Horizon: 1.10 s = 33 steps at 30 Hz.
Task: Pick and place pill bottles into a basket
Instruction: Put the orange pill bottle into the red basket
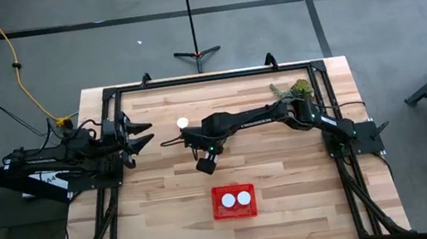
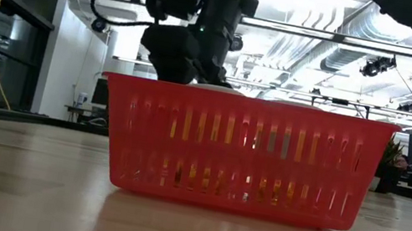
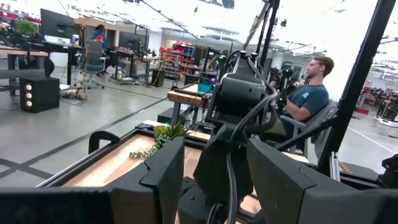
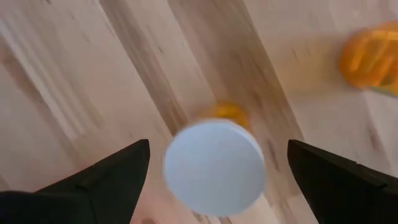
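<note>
Overhead, right gripper (image 4: 217, 165) fingers spread around white-capped pill bottle (image 4: 214, 167), red basket (image 1: 220, 212) nearby

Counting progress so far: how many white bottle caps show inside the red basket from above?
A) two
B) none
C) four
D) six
A: the high view shows two white caps side by side inside the basket.

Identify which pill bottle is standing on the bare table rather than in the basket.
The pill bottle by the table's far edge, its white cap showing near the left gripper. The two other caps visible from above sit inside the red basket.
</note>
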Available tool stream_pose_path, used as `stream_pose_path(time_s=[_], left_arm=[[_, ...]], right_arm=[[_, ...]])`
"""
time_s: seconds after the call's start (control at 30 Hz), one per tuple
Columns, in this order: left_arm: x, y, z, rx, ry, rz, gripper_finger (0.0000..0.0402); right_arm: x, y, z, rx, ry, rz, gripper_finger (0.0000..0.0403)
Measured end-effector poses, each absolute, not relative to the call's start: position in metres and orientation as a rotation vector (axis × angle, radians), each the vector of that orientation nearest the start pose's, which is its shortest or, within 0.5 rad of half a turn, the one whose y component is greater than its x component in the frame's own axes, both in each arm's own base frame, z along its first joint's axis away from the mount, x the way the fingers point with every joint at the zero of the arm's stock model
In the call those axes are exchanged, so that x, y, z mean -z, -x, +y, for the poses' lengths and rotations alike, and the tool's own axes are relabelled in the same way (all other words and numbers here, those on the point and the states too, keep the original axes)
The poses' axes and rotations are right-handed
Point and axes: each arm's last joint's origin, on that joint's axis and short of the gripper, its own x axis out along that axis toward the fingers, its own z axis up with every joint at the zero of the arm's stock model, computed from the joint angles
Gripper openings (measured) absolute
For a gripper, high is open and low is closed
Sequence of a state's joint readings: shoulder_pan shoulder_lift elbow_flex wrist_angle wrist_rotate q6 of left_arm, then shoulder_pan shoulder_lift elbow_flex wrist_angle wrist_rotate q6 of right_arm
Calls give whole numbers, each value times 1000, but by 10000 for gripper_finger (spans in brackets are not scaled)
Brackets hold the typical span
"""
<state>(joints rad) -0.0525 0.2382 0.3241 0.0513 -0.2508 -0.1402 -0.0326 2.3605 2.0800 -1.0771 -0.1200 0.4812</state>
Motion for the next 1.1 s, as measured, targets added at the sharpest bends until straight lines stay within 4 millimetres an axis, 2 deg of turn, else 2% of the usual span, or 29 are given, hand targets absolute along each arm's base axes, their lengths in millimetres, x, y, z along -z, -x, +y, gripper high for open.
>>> stream_pose_path(time_s=[0.13,0.27,0.83,0.97,1.1], left_arm=[[-260,-98,2,-188,160,-151,211],[-260,-98,2,-188,161,-151,211],[-260,-98,2,-188,161,-151,211],[-260,-98,2,-188,160,-151,211],[-260,-98,2,-188,161,-152,211]], right_arm=[[-183,-480,-12,251,-506,1355,365],[-183,-480,-12,250,-502,1353,343],[-183,-480,-11,211,-528,1359,192],[-183,-480,-8,193,-547,1364,189],[-189,-479,-3,183,-543,1362,212]])
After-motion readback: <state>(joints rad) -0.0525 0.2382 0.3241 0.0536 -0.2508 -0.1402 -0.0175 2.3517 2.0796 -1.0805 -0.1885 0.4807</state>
